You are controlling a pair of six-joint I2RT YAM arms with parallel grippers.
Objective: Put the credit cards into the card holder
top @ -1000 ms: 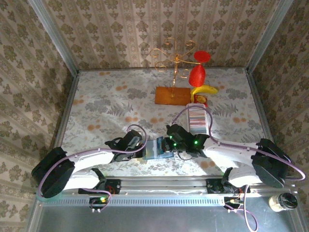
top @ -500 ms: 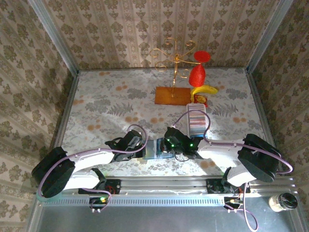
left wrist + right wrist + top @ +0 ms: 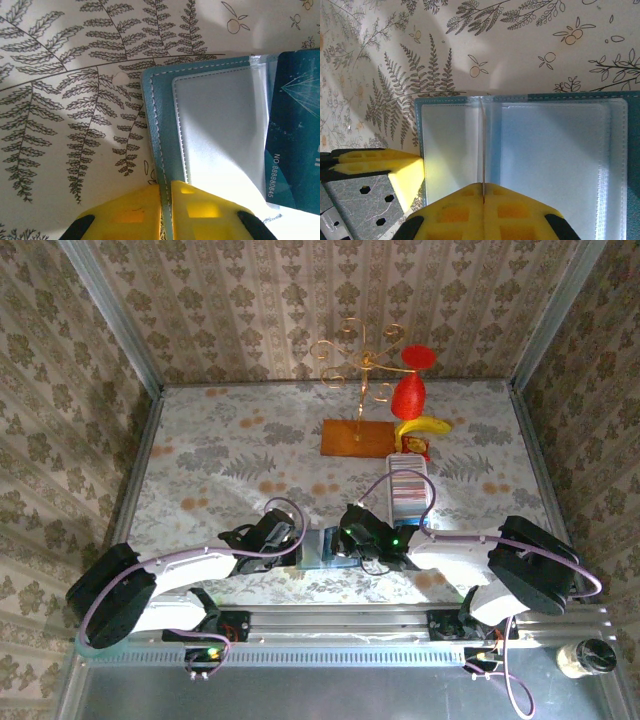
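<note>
The teal card holder [image 3: 322, 548] lies open on the tablecloth near the front edge, its clear sleeves [image 3: 555, 150] facing up. My left gripper [image 3: 166, 187] is shut on the holder's left cover edge [image 3: 155, 115], one yellow finger on each side. My right gripper [image 3: 483, 186] is shut on a thin credit card [image 3: 483, 145], seen edge-on and standing upright over the sleeves near the holder's fold. In the left wrist view a dark teal credit card [image 3: 295, 135] with a printed number stands over the sleeve at the right. From above, the left gripper [image 3: 297, 552] and right gripper [image 3: 345, 545] flank the holder.
A long white tray [image 3: 408, 490] with stacked cards sits behind the right arm. Farther back stand a wooden base with a gold wire stand [image 3: 357, 437], a red goblet [image 3: 409, 390] and a banana [image 3: 425, 426]. Patterned walls enclose the table.
My right arm has moved down, bringing its gripper and the card closer over the holder. The left gripper has stayed on the holder's edge.
</note>
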